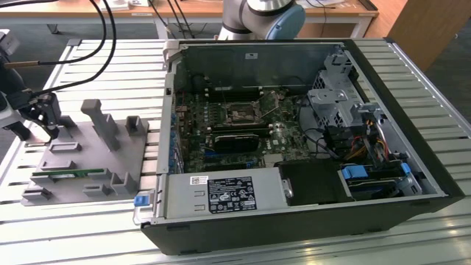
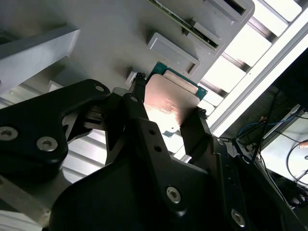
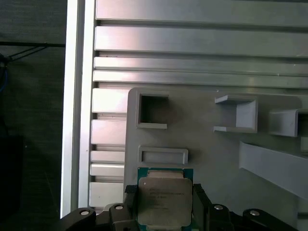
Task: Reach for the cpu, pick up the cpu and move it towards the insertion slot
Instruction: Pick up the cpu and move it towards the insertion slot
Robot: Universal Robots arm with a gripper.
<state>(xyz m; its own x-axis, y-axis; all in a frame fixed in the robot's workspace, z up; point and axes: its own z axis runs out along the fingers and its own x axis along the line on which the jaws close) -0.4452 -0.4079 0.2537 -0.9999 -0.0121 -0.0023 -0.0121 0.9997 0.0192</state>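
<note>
- Gripper [image 1: 38, 130] at the exterior view's far left, hanging over the left end of the grey tray [image 1: 81, 160].
- In the first wrist view its black fingers [image 3: 129, 204] are drawn in against two opposite edges of the cpu [image 3: 162, 202]. The jaws stand no wider than the chip and appear to hold it, silvery plate up with the green rim showing. I cannot tell whether the chip has cleared the tray.
- The hold is on thin edges alone, so the likeliest failure is a slip or a twist. A jolt or a fast swing could tip the chip out from between the pads.
- Nearer on the tray lies the green memory stick [image 1: 66, 174], well clear of the gripper.
- Just right of the gripper rises a tall tray post [image 1: 99, 118]. A low sideways path could knock the chip or a finger against it.
- Further right stands the left wall [image 1: 171, 110] of the open computer case [image 1: 294, 221], between tray and board. Too little height there risks striking its rim.
- The insertion slot [image 1: 241, 113] sits well apart from the chip, inside the case towards the far side.
- Loose cables [image 1: 324, 143] lie right of the slot and could snag an overshoot.
</note>
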